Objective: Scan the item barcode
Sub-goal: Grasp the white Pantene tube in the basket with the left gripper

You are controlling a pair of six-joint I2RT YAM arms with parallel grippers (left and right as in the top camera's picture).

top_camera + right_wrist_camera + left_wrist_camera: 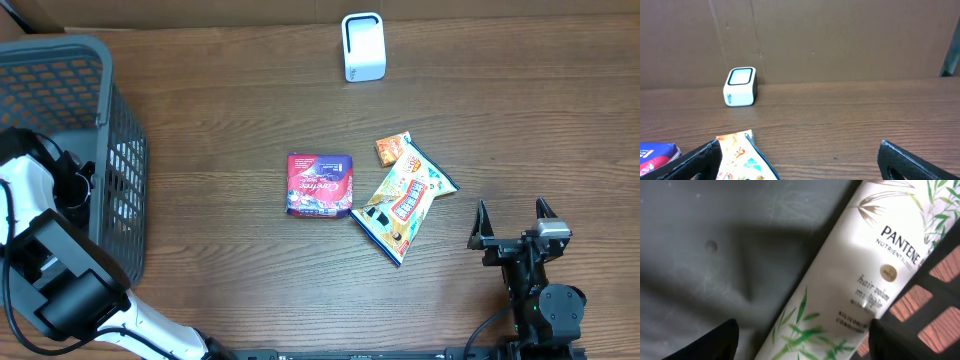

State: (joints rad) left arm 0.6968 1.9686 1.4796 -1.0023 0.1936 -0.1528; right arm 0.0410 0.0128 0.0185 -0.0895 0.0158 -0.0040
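Note:
A white Pantene tube (pixel 855 265) with green leaf print lies slantwise on the floor of the grey basket (pixel 60 60). My left gripper (pixel 802 330) is down inside the basket and straddles the tube. Its right finger (pixel 900 340) sits at the tube's edge, while a gap shows between the left finger (pixel 715 342) and the tube, so the jaws read as open. In the overhead view the basket wall partly hides that gripper. The white scanner (pixel 362 47) stands at the back of the table. My right gripper (pixel 512 218) rests open and empty near the front right.
A pink pack (pixel 320 185), a colourful snack bag (pixel 403 200) and a small orange packet (pixel 392 148) lie mid-table. The snack bag's corner (pixel 740 150) stops short of my right gripper's left finger. A brown cardboard wall (pixel 840 40) closes the back.

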